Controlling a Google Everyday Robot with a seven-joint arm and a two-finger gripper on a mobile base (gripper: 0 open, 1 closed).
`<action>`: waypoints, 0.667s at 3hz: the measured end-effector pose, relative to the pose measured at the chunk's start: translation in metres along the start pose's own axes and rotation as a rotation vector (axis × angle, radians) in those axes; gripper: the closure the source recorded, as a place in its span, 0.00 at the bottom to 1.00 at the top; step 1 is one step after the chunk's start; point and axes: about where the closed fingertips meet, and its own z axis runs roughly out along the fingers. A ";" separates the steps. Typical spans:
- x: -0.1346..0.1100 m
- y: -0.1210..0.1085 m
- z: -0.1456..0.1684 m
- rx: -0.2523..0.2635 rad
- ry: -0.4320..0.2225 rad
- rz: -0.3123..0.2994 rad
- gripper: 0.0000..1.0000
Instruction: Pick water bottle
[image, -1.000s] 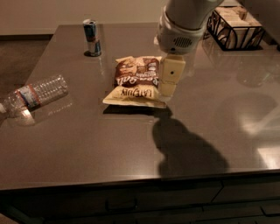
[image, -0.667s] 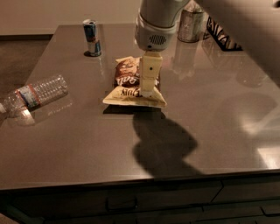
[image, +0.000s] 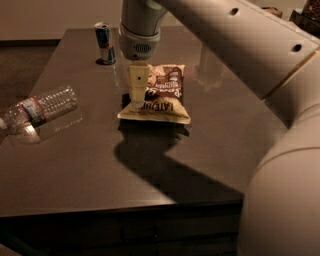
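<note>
On the dark table (image: 75, 170) your water bottle (image: 40, 107) lies on its side at the left edge, long axis slanting near-left to far-right, neck leftward, well apart from your gripper (image: 138, 95), which hangs over the chip bag's (image: 162, 97) left edge, fully open, with the drink can (image: 104, 42) beyond.

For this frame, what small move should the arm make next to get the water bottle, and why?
Probably shift the gripper sideways toward the left of the view, to the water bottle. The gripper hangs over the left edge of the chip bag, while the bottle lies on its side near the left edge of the table, well apart from it.
</note>
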 end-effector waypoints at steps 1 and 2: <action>-0.023 -0.012 0.017 -0.018 -0.010 -0.039 0.00; -0.058 -0.017 0.026 -0.028 -0.035 -0.088 0.00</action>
